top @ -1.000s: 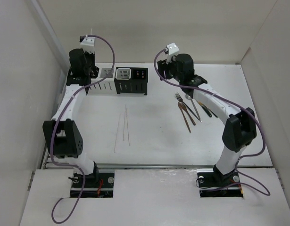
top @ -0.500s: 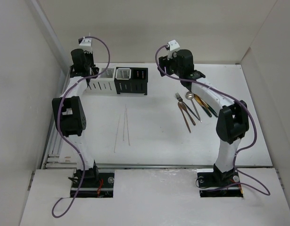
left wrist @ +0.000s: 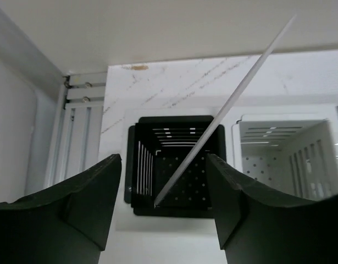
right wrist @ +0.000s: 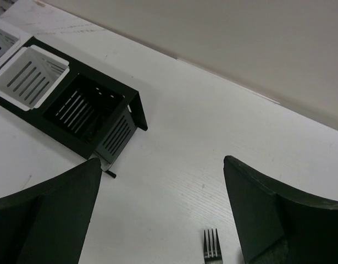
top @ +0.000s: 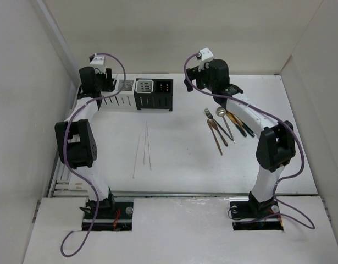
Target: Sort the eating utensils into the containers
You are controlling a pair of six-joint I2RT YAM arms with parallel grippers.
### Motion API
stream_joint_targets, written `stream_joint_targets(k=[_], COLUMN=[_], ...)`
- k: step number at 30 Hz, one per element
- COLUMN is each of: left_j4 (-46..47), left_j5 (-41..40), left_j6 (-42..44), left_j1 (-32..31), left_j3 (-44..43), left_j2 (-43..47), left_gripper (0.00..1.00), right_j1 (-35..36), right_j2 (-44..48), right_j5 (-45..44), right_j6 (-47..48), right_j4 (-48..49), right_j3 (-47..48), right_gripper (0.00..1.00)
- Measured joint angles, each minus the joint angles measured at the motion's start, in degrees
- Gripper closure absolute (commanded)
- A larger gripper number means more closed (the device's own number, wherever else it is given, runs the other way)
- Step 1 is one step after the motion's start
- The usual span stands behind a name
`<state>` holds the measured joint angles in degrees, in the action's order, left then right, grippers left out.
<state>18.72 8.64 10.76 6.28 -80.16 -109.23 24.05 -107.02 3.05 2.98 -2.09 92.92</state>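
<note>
left pincer slack over the end caddy, one chopstick standing inside

my left pincer (left wrist: 163, 165) hangs at the far left end of the caddy row, pointing mostly forward. it is released: the two dark fingers (left wrist: 75, 212) stand well apart with nothing pinched. straight below the gap sits a black caddy (left wrist: 174, 119). a thin white chopstick (left wrist: 223, 113) stands in it, its lower end on the perforated floor near the front left corner. its shaft leans up and away to the right past the rim, touching neither finger as far as i can tell. just beside that caddy, on its right, is a white caddy (left wrist: 278, 118).

my right pincer (right wrist: 162, 162) is held above the table (top: 179, 159) near the row's other end. it is released too, jaws spread wide around nothing. left of its gap i see the end black caddy (right wrist: 130, 113), joined to a white-lined caddy (right wrist: 48, 56). the tines of a fork (right wrist: 211, 246) show at the bottom edge of that view.

from above, the heap of cutlery (top: 223, 127) lies on the table right of centre, beside my right forearm, the pieces side by side and partly overlapping. three loose chopsticks (top: 149, 146) lie near mid-table in front of the caddies, nearly parallel, well apart from the heap.
</note>
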Motion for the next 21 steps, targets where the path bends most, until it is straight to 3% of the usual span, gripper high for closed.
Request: stream_joint_targets(k=[7, 12, 18, 21], left_j4=[-13.4, -23.1, -35.9, -38.9], left_j5=[-0.5, 4.5, 5.4, 3.0], left_j6=[-0.7, 0.7, 3.3, 4.3], left_j1=[-2.8, -11.0, -24.1, -26.4], left_j3=[0.3, 13.5, 28.4, 30.4], left_j2=[14.9, 27.2, 28.5, 28.5], left_gripper=[0.38, 0.36, 0.35, 0.35], right_j1=[1.7, 3.9, 5.1, 5.4], right_j2=[7.1, 14.1, 19.9, 20.5], right_j5=[-3.1, -5.6, -8.6, -9.8], right_j6=[0.0, -1.1, -2.9, -3.7], right_j4=[0.3, 0.6, -0.5, -1.6], right_j3=[-5.5, -12.7, -20.4, -22.1], right_gripper=[0.01, 0.01, 0.01, 0.01])
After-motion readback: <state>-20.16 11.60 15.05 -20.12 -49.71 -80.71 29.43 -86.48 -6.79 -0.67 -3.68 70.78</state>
